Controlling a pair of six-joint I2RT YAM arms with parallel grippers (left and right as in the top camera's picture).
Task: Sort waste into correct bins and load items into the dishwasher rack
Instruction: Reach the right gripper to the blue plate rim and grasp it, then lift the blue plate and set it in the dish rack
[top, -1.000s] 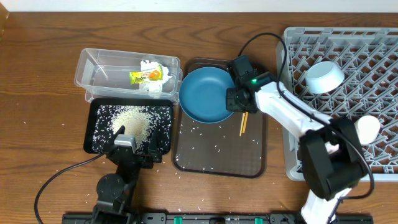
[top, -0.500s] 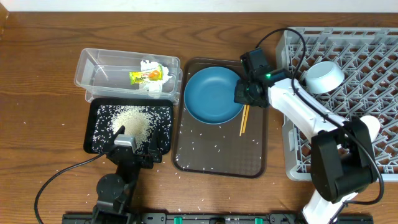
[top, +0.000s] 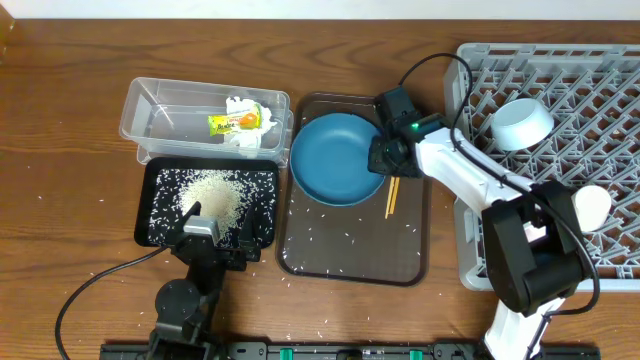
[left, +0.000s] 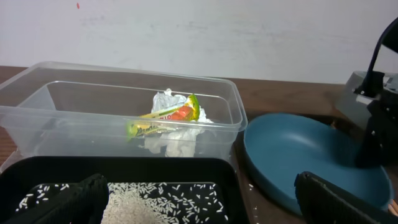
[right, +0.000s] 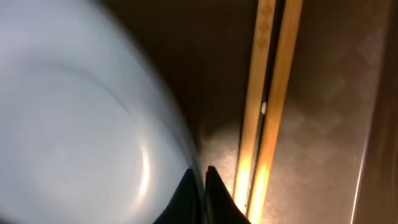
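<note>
My right gripper (top: 383, 160) is shut on the right rim of the big blue plate (top: 335, 160), which rests tilted on the brown serving tray (top: 350, 255). In the right wrist view the fingertips (right: 202, 177) pinch the plate's edge (right: 74, 124), with the wooden chopsticks (right: 273, 93) lying just to the right. The chopsticks (top: 392, 196) lie on the tray under my arm. My left gripper (left: 199, 208) is open and empty over the near end of the black tray (top: 160, 232) of rice (top: 215, 195). The clear tub (top: 160, 115) holds the tissue (top: 240, 138) and wrapper (top: 233, 122).
The grey dishwasher rack (top: 600, 90) stands at the right with a white bowl (top: 520, 123) and a white cup (top: 590, 207) in it. Loose rice grains are scattered on the brown tray and on the table by the black tray. The pink cup is not clearly in view.
My right gripper carried the plate a little to the right, then back left to nearly where it began. The left arm has not moved.
</note>
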